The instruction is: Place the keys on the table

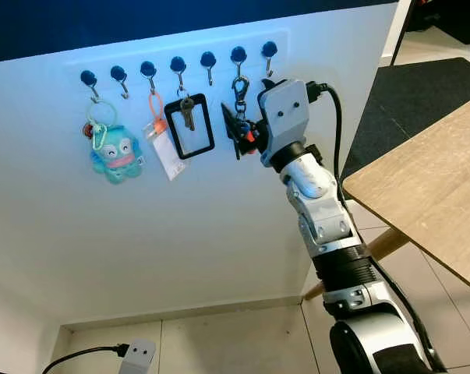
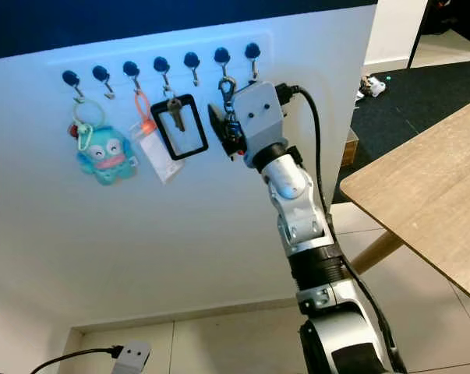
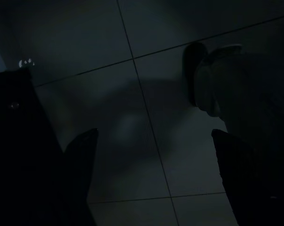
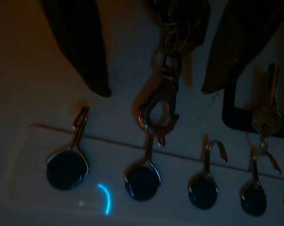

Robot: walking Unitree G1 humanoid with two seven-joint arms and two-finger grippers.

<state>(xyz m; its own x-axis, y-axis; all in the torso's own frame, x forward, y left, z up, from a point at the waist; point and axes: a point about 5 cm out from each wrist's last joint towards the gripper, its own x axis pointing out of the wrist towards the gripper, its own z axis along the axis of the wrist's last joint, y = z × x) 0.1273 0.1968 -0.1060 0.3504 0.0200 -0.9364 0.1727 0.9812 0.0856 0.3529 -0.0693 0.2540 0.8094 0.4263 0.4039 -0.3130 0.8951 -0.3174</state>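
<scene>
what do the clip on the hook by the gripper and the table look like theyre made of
Clip: likely metal, silvery with glints, hanging on a wire hook between the right gripper fingers. Table: looks like wood or wood laminate, matte, pale grain lines showing.

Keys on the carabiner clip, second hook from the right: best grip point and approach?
Grip the dark bunch just below the metal clip, coming straight at the wall as the right hand does now, fingers either side. The clip hangs vertically from an upturned hook, so probably lift up, then outward.

Right arm (image 1: 326,226): silver jointed segments with a black ribbed collar. Grey wrist housing (image 1: 284,113) bears two dark screws. A black cable (image 1: 337,132) loops from it.
</scene>
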